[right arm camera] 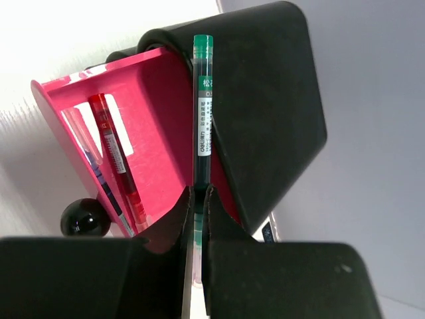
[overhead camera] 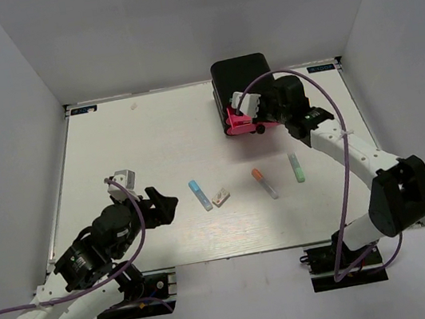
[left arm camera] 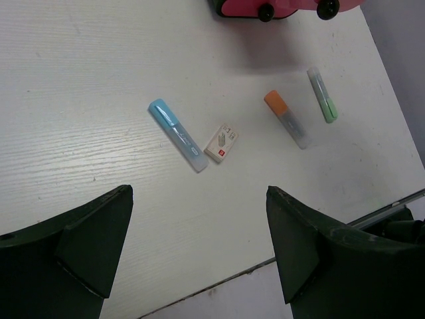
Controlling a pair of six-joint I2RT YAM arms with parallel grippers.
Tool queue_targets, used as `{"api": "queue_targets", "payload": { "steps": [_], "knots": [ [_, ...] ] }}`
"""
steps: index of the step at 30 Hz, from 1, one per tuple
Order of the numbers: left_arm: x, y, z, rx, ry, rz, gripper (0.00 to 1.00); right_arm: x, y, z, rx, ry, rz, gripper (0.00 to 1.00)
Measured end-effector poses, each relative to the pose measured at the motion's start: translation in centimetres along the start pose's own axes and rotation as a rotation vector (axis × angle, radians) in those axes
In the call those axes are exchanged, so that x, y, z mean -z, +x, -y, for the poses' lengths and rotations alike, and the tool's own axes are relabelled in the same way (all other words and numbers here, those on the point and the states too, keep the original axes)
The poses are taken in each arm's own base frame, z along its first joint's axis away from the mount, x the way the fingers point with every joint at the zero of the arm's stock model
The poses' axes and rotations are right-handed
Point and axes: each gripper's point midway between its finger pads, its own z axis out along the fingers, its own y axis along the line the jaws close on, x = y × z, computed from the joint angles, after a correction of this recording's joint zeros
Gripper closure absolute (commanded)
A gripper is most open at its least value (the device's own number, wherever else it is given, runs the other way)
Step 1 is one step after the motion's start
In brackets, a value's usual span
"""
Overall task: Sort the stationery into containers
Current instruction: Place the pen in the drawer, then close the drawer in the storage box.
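My right gripper [right arm camera: 197, 196] is shut on a dark pen with a green cap [right arm camera: 202, 100]. It holds the pen over the open pink drawer [right arm camera: 149, 113] of the black cabinet [right arm camera: 272, 100]. A red pen [right arm camera: 116, 156] and a clear pen [right arm camera: 83, 136] lie in that drawer. In the top view the right gripper [overhead camera: 256, 112] is at the drawer [overhead camera: 238, 125]. On the table lie a light blue marker [overhead camera: 200, 194], a white eraser [overhead camera: 220, 197], an orange-capped marker [overhead camera: 264, 183] and a pale green marker [overhead camera: 296, 167]. My left gripper [overhead camera: 163, 204] is open and empty, left of the blue marker.
The left wrist view shows the blue marker [left arm camera: 177, 135], eraser [left arm camera: 221, 143], orange-capped marker [left arm camera: 286, 119], green marker [left arm camera: 322, 94] and black drawer knobs [left arm camera: 266, 12] ahead of the open left gripper [left arm camera: 199, 193]. White walls enclose the table [overhead camera: 136, 139]. A black knob [right arm camera: 85, 217] sits on the open drawer's front.
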Motion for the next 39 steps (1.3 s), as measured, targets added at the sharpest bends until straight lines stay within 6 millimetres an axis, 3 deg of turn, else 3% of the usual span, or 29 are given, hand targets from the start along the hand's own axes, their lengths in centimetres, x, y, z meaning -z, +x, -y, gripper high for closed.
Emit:
{"api": "queue_targets", "payload": {
  "steps": [3, 6, 7, 11, 14, 16, 19, 20, 25, 29, 35, 39],
  "knots": [
    [-0.1, 0.0, 0.0, -0.001, -0.001, -0.002, 0.08, -0.7, 0.7, -0.5, 0.014, -0.027, -0.001, 1.00],
    [-0.1, 0.0, 0.0, -0.001, -0.002, -0.003, 0.08, -1.1, 1.2, -1.1, 0.021, -0.057, -0.004, 0.81],
    [-0.1, 0.0, 0.0, -0.001, -0.002, -0.003, 0.08, -1.1, 1.4, -1.2, 0.022, -0.064, -0.007, 0.63],
    [-0.1, 0.0, 0.0, -0.001, -0.001, -0.002, 0.08, -1.0, 1.7, -1.1, 0.018, -0.065, -0.008, 0.44],
    [-0.1, 0.0, 0.0, -0.001, -0.001, -0.002, 0.08, -0.9, 1.9, -0.9, 0.012, -0.062, -0.009, 0.44],
    [-0.1, 0.0, 0.0, -0.001, -0.001, -0.002, 0.08, -0.9, 1.9, -0.9, -0.002, -0.061, -0.007, 0.47],
    [-0.1, 0.0, 0.0, -0.001, -0.001, -0.002, 0.08, -0.7, 1.4, -0.5, -0.031, -0.059, 0.008, 0.81],
    [-0.1, 0.0, 0.1, -0.001, -0.001, -0.001, 0.08, -0.6, 1.0, -0.3, -0.042, -0.060, 0.022, 1.00],
    [-0.1, 0.0, 0.1, -0.001, -0.001, -0.001, 0.08, 1.7, -1.8, 0.2, -0.050, -0.120, 0.110, 1.00],
    [-0.1, 0.0, 0.1, -0.001, -0.001, -0.001, 0.08, 3.9, -3.3, -1.6, 0.038, -0.253, 0.169, 1.00],
    [-0.1, 0.1, 0.0, -0.001, -0.001, -0.002, 0.08, 4.0, 0.0, -7.8, 0.028, -0.510, 0.083, 1.00],
    [0.0, 0.0, 0.0, 0.002, 0.003, 0.004, 0.08, 3.7, 2.2, -9.7, 0.017, -0.561, 0.014, 1.00]
  ]
}}
